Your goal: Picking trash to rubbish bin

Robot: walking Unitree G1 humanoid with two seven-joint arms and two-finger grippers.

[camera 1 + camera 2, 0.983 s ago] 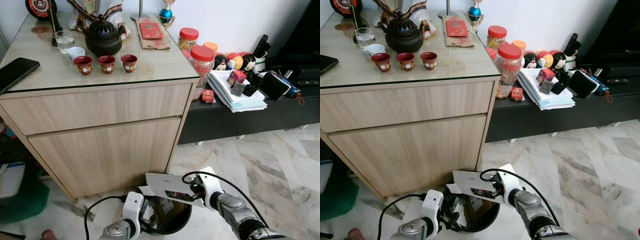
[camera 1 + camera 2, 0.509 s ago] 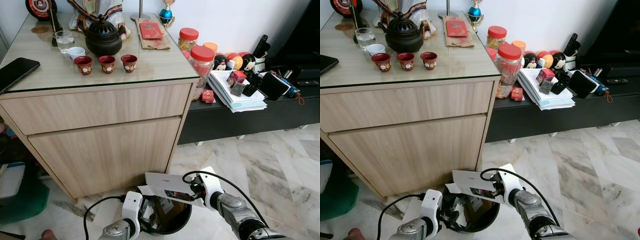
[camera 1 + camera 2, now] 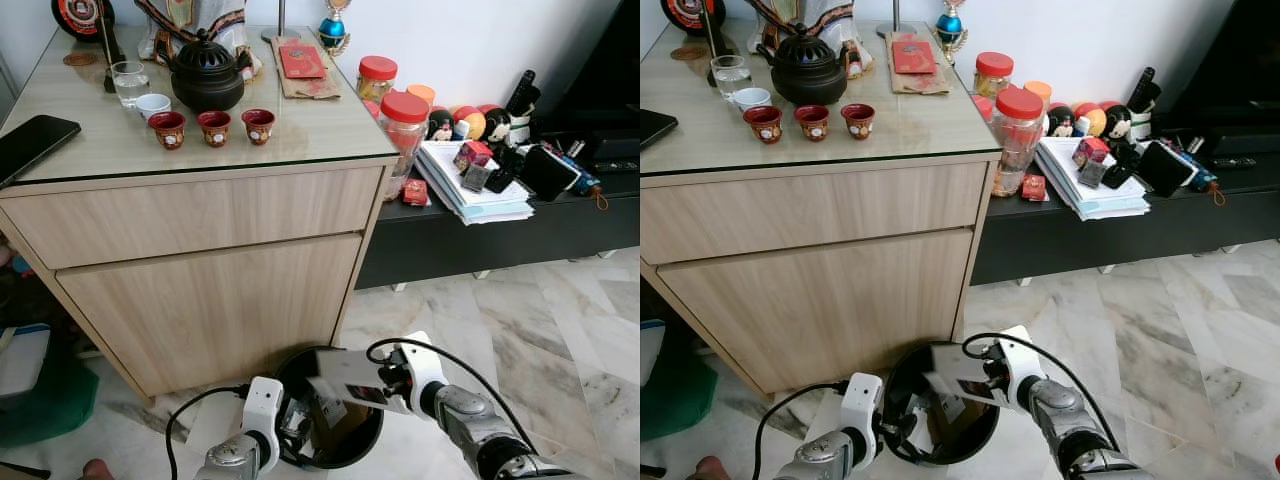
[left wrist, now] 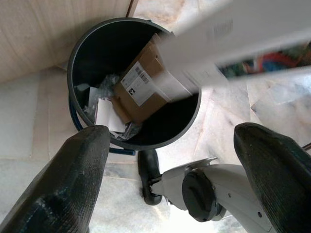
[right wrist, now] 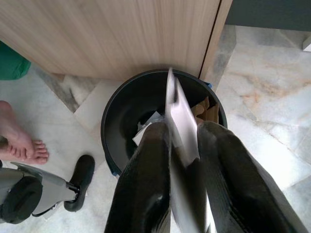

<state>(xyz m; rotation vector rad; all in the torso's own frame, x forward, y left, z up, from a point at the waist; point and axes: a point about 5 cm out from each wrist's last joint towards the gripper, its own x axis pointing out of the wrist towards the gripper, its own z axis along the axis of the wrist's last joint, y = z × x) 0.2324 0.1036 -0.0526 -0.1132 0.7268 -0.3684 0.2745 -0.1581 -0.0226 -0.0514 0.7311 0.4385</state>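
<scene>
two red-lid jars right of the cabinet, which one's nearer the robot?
The larger clear jar with the red lid, standing on the black TV bench right against the wooden cabinet corner. The smaller red-lid jar sits behind it, closer to the wall.

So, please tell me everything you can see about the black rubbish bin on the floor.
The rubbish bin is round, black and open-topped, looking like plastic. It stands upright on the marble floor by the wooden cabinet. Inside lie a brown cardboard box with a barcode label and crumpled white papers. The right gripper holds a flat white card over it; the left gripper hangs open above.
</scene>
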